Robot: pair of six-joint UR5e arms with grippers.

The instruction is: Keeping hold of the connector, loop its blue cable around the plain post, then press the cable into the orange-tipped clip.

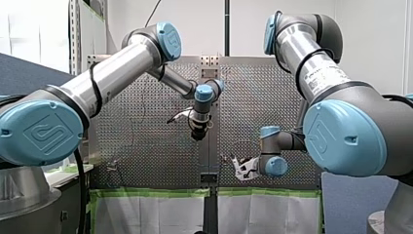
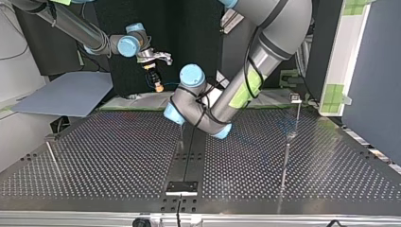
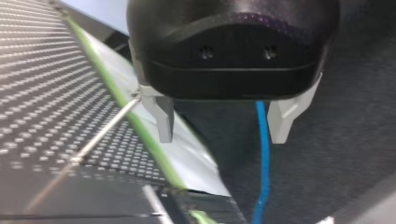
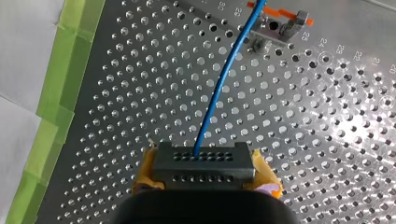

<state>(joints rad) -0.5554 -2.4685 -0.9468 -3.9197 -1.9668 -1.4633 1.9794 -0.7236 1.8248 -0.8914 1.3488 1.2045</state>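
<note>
In the right wrist view my right gripper (image 4: 203,161), with yellow pads, is shut on the grey connector (image 4: 203,164). The blue cable (image 4: 224,77) runs from the connector across the perforated plate to the orange-tipped clip (image 4: 276,22) and passes close by its side. In the left wrist view my left gripper (image 3: 222,140) is open, with nothing held. The blue cable (image 3: 264,163) hangs ahead of it, between the fingers and nearer one of them. A thin metal rod (image 3: 93,140) slants past the other finger. In the front view my left gripper (image 1: 197,132) hangs above and left of my right gripper (image 1: 239,168).
Green tape (image 4: 56,93) and white sheets border the perforated table (image 2: 118,156). In the top view thin upright rods (image 2: 287,153) stand at the right and at the far left (image 2: 51,158). A black bracket (image 2: 181,187) sits at the near edge.
</note>
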